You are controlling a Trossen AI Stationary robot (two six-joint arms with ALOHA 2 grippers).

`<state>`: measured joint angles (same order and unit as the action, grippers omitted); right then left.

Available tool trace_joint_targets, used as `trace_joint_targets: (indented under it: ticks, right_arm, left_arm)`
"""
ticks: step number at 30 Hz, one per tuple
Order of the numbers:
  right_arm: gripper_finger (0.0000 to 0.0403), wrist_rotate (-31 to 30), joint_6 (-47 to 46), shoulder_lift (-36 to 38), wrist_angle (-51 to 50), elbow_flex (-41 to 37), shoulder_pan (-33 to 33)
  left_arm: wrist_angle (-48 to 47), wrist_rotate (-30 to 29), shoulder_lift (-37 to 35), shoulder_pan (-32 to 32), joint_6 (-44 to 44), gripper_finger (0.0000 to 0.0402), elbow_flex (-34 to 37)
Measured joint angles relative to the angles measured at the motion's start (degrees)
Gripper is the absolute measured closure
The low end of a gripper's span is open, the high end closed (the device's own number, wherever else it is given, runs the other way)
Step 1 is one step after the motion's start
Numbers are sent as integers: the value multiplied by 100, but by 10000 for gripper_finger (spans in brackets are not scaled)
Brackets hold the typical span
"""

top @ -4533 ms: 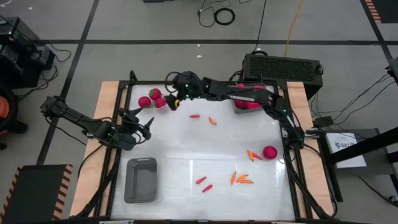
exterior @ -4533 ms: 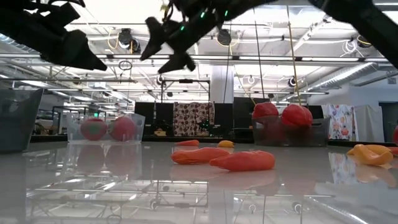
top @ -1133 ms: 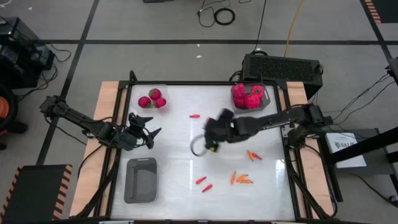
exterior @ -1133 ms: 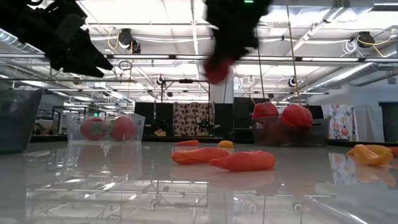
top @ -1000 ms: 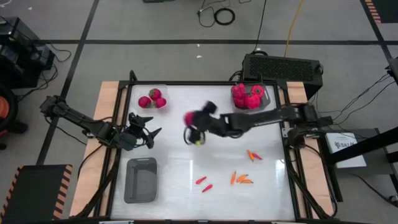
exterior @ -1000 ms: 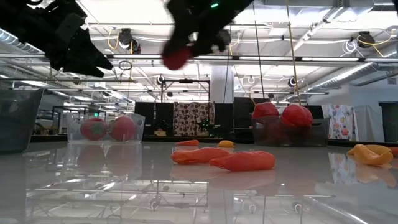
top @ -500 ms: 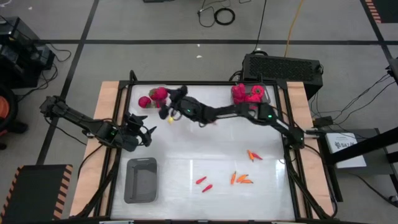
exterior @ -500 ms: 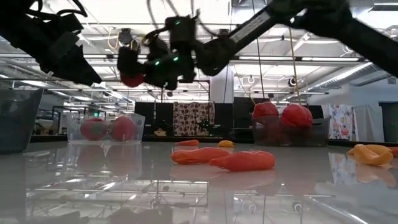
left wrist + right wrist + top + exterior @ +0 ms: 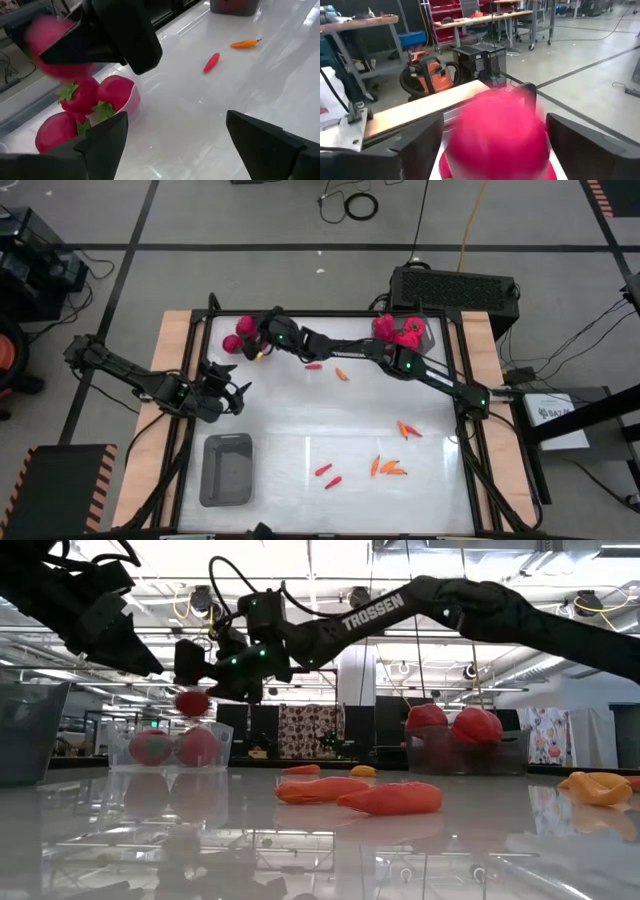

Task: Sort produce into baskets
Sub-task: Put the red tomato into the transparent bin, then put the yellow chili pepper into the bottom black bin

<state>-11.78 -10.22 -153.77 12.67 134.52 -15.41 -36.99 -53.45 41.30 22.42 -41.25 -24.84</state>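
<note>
1. The right gripper (image 9: 255,340) is seen in the upper left of the high view, over the clear whitish plastic tub (image 9: 232,330); its dark fingers (image 9: 592,150) are spread apart, and a round red green-topped fruit (image 9: 192,702) is seen just below them in the low view, blurred and clear of both fingers, above the tub.
2. The word "TROSSEN" is read in white letters on the right arm (image 9: 375,612) in the low view.
3. Round red fruits (image 9: 90,100) with green tops are held in the clear tub, as the left wrist view shows.
4. Red bell peppers (image 9: 398,332) are seen in a translucent grey tub (image 9: 428,338) at the upper right of the table.
5. A second grey tub (image 9: 226,470) lies at the lower left; no contents can be made out.
6. Slim orange and red chilli-like pieces (image 9: 388,469) lie scattered on the white glossy table (image 9: 300,420), in the centre and lower right.
7. The left gripper (image 9: 228,388) is held at the left side of the table, fingers wide apart, nothing between them.
</note>
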Motion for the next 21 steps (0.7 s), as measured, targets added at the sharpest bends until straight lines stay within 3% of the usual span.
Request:
trace_joint_targets:
  ticks: [13,17,21]
  right_arm:
    - [47,-1,-263,185,-319,9,-28]
    - [49,3,-264,667,-1125,9,-8]
    - [55,101,-428,1268,-2986,20,49]
  left_arm:
    - [4,0,0,1,-2,59,0]
    - [2,62,1,6,-2,59,0]
    - [-1,242,2,6,2,59,0]
